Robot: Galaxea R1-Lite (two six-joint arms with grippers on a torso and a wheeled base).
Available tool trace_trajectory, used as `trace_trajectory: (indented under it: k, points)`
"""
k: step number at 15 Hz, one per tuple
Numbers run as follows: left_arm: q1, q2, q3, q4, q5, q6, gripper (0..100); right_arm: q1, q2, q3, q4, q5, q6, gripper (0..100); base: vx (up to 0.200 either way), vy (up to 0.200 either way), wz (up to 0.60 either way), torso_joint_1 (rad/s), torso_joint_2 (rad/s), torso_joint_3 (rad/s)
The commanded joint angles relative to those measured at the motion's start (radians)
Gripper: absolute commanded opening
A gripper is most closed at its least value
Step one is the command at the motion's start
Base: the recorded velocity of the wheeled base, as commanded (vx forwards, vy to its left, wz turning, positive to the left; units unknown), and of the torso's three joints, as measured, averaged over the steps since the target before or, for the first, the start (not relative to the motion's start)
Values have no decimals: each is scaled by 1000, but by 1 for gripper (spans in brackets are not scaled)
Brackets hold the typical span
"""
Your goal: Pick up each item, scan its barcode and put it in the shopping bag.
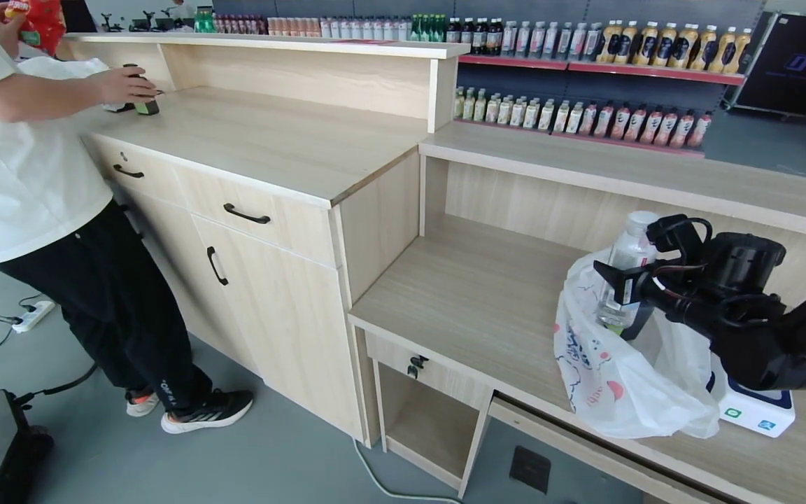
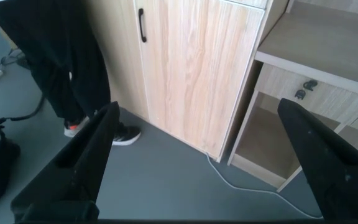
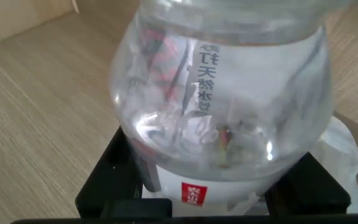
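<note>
water bottle [image 3: 229, 124] pinched in right jaws (at shopping bag [image 1: 620, 392] mouth) | left jaws spread, empty

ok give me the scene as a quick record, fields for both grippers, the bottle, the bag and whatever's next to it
right gripper: shut on the water bottle
water bottle: clear, upright, lower end at the bag's open mouth; how deep it sits cannot be told
shopping bag: white plastic, slumped on the lower counter, mouth open
left gripper: open, holding nothing, above the grey floor by the cabinet
white box: on the counter beside the bag
</note>
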Motion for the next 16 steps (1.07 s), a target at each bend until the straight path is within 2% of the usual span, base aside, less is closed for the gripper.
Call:
trace_trajectory:
  k: [1,8,16]
  points:
    - [1,0,0,0,1,0,100,-3,78,15,-30,29,-3,0,0,0,0,0,0,0]
    - [1,0,0,0,1,0,100,-5,241,32,-217,73,-6,0,0,0,0,0,0,0]
    - [1,0,0,0,1,0,100,-38,281,38,-246,89,-39,0,0,0,0,0,0,0]
